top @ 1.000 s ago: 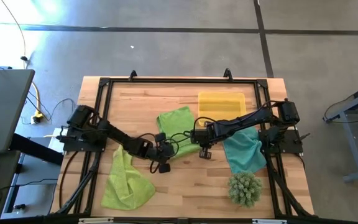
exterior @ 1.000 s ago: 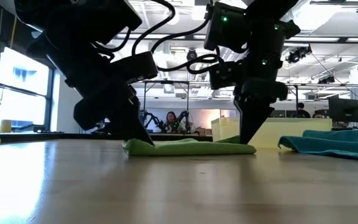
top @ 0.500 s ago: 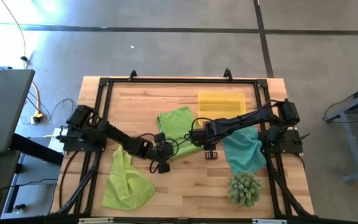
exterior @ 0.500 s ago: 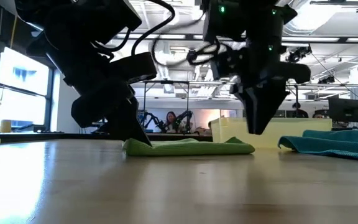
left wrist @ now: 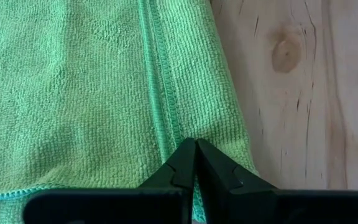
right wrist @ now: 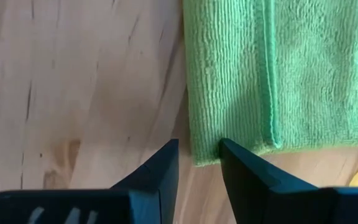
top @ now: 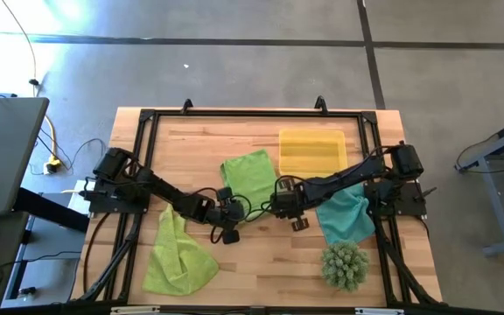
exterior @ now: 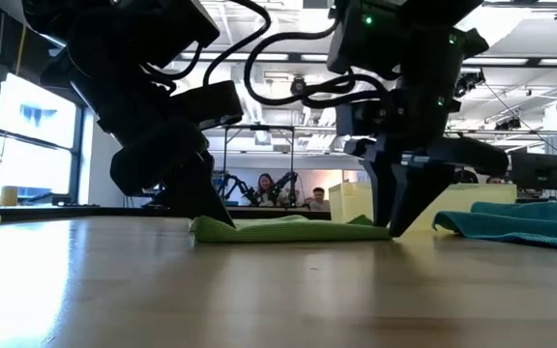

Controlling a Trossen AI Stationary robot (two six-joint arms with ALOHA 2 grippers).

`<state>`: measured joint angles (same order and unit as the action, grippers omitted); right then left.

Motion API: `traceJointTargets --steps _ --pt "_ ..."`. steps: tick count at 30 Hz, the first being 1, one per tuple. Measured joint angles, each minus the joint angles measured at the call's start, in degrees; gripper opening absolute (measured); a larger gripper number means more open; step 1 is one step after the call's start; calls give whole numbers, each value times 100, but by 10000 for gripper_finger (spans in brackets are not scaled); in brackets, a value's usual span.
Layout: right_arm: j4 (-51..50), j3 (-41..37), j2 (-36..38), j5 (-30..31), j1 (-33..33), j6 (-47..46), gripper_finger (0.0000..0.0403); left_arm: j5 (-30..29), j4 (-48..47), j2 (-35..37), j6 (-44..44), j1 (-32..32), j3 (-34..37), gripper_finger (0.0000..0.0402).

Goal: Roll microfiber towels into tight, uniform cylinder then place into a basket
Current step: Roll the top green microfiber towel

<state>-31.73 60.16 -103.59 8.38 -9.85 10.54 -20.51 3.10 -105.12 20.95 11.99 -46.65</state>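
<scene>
A lime-green towel (top: 250, 175) lies flat in the middle of the table and also shows in the low view (exterior: 288, 228). My left gripper (top: 233, 203) is shut, with its tips down on the towel's near left corner (left wrist: 196, 149). My right gripper (top: 280, 201) is open at the towel's near right corner (right wrist: 197, 155). One of its fingers stands over bare wood and the other over the cloth. A teal towel (top: 344, 214) lies crumpled at the right. A second lime-green towel (top: 178, 254) lies crumpled at the near left. The yellow tray (top: 311, 150) stands at the far right. My left gripper presses its shut fingertips (left wrist: 185, 163) down on the towel beside the stitched hem (left wrist: 166, 118), near the corner. The fingers slant down from the left, and the towel lies flat on the table. My right gripper has one fingertip (right wrist: 232, 155) over the towel's corner strip. I cannot tell whether it touches.
A spiky green ball plant (top: 346, 264) stands at the near right, close to the teal towel. A black frame (top: 252, 114) runs round the table. People and desks show in the room beyond in the low view.
My right gripper has lifted off the towel's near right corner and shifted a little toward the near right. It has come down again at that corner with its fingers now open. The towel and my left gripper have stayed put.
</scene>
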Motion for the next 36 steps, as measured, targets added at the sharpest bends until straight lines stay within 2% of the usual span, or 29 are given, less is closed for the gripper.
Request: traceJointTargets --steps 9,20,24,28,31,36 --pt "11 9 0 -46 -83 110 111 3 3 -4 97 2 0 7" --pt "21 17 18 -62 13 -795 110 7 14 -9 308 2 4 7" --pt "-425 267 228 -47 20 -1055 110 -4 34 -11 310 2 7 7" --pt "-484 358 615 -94 -50 -814 112 -4 75 -13 310 2 9 7" --pt "-342 354 808 -290 -74 -525 127 -4 85 -15 310 2 9 8" --pt "374 21 743 -294 -70 -402 173 -6 97 -15 310 2 11 8"
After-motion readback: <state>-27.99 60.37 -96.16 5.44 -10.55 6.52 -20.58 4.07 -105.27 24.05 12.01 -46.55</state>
